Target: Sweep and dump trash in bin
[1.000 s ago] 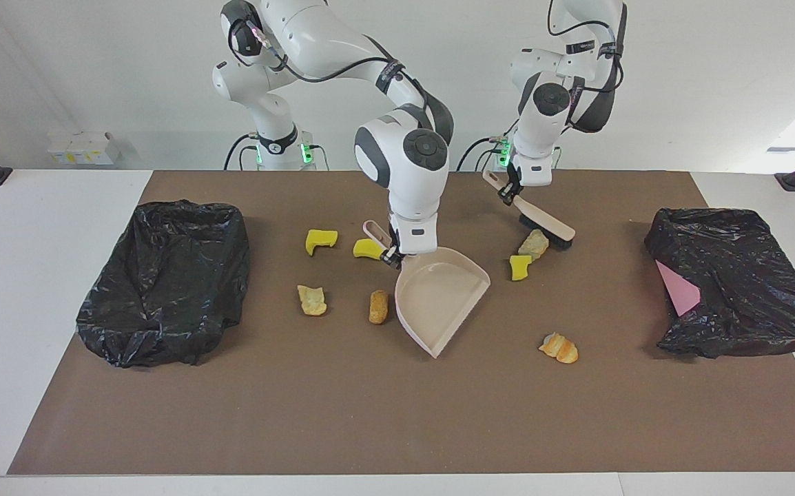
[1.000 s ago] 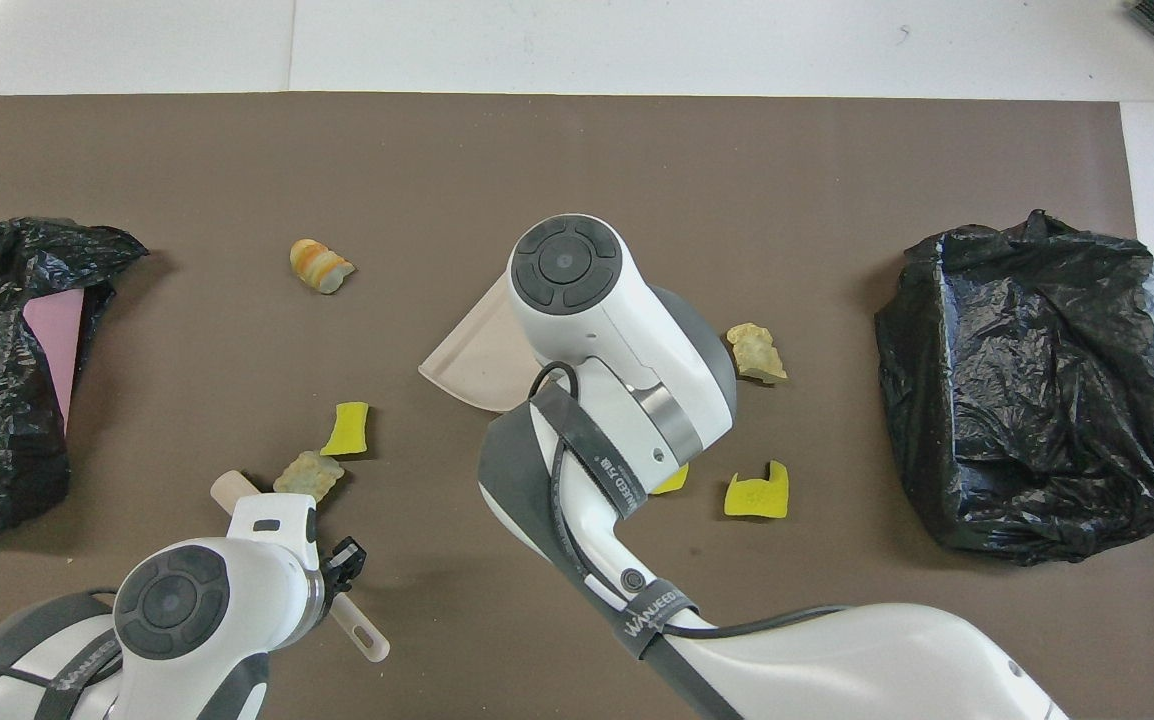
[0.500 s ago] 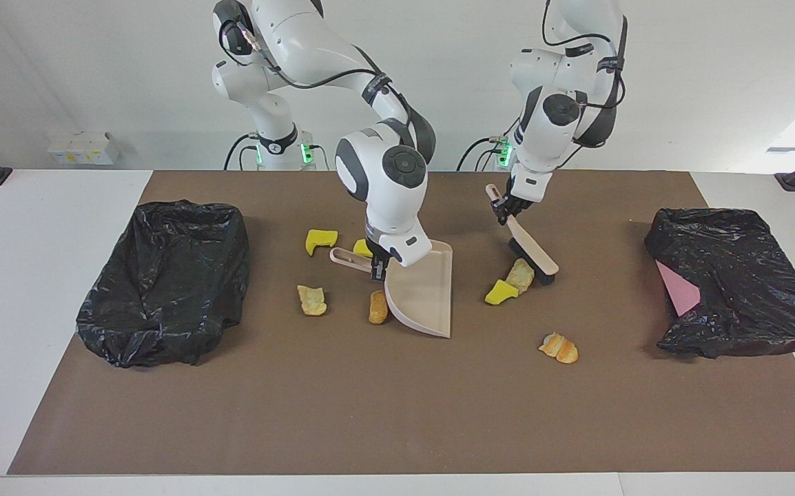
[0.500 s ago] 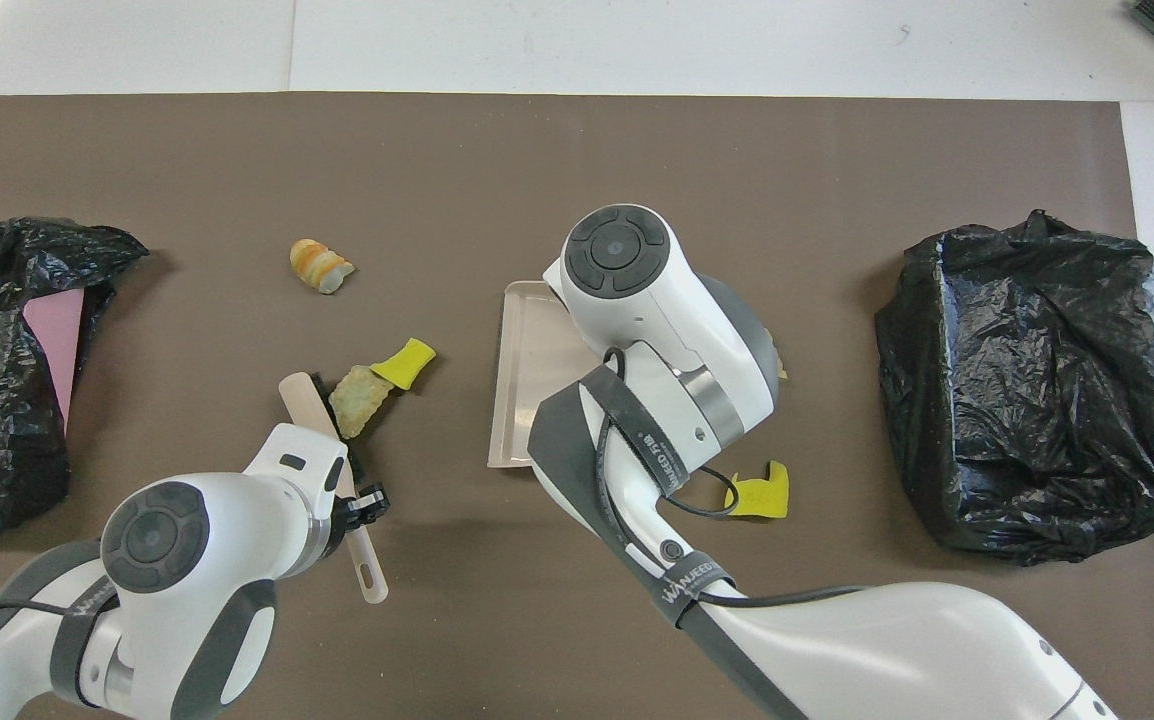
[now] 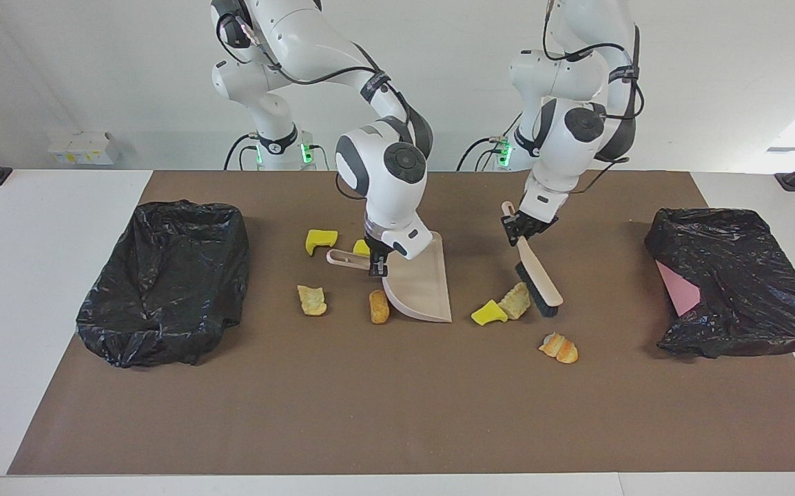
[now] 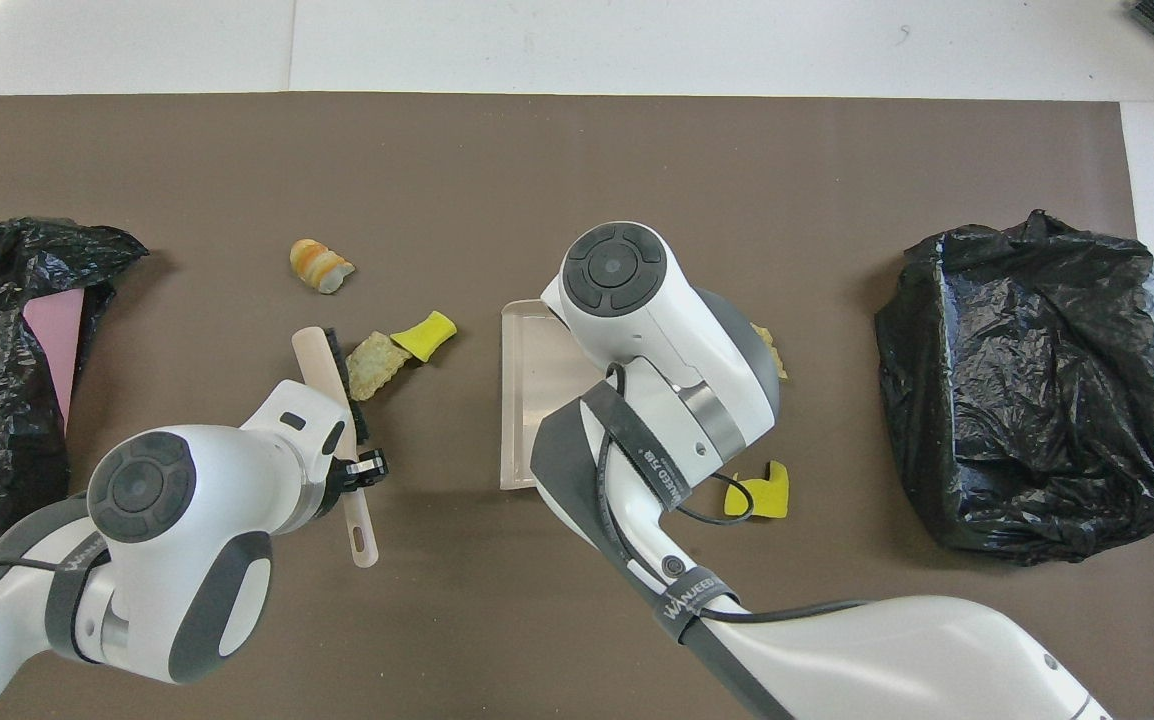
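Observation:
My right gripper (image 5: 375, 264) is shut on the handle of the beige dustpan (image 5: 419, 289), which rests on the mat with its mouth toward the left arm's end. My left gripper (image 5: 519, 230) is shut on the beige brush (image 5: 539, 284). Its bristles touch a tan chunk (image 5: 514, 302) with a yellow scrap (image 5: 488, 313) beside it, between brush and dustpan (image 6: 529, 380). An orange bread piece (image 5: 559, 348) lies farther from the robots. Two tan chunks (image 5: 312, 300) (image 5: 377, 306) and two yellow scraps (image 5: 319, 239) (image 5: 361, 248) lie on the dustpan's handle side.
A bin lined with a black bag (image 5: 163, 282) stands at the right arm's end of the brown mat. Another black-bagged bin (image 5: 735, 282), with pink showing at its side, stands at the left arm's end.
My left gripper swept the brush away from the robots, pushing the tan chunk and yellow scrap toward the dustpan. My right gripper turned the dustpan's mouth toward them.

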